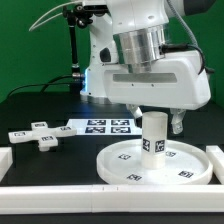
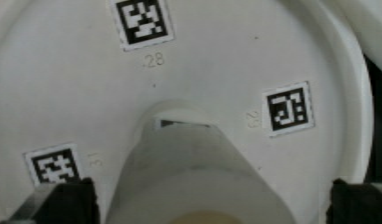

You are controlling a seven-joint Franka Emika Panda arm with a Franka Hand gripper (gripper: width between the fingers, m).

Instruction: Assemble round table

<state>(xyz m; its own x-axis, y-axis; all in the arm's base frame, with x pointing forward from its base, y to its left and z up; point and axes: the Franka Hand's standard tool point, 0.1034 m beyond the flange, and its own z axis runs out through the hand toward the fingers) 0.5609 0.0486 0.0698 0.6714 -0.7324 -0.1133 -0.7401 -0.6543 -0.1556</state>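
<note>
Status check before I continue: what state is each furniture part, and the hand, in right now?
Large white rimmed round plastic disc: lying flat, carrying the leg.
Short thick white cylinder leg: standing upright at the disc's centre; whether it is fastened cannot be told.
Small white cross-shaped base: lying flat and unattached, apart from the disc, at the exterior view's left.
Hand: open, one finger on either side of the leg.
</note>
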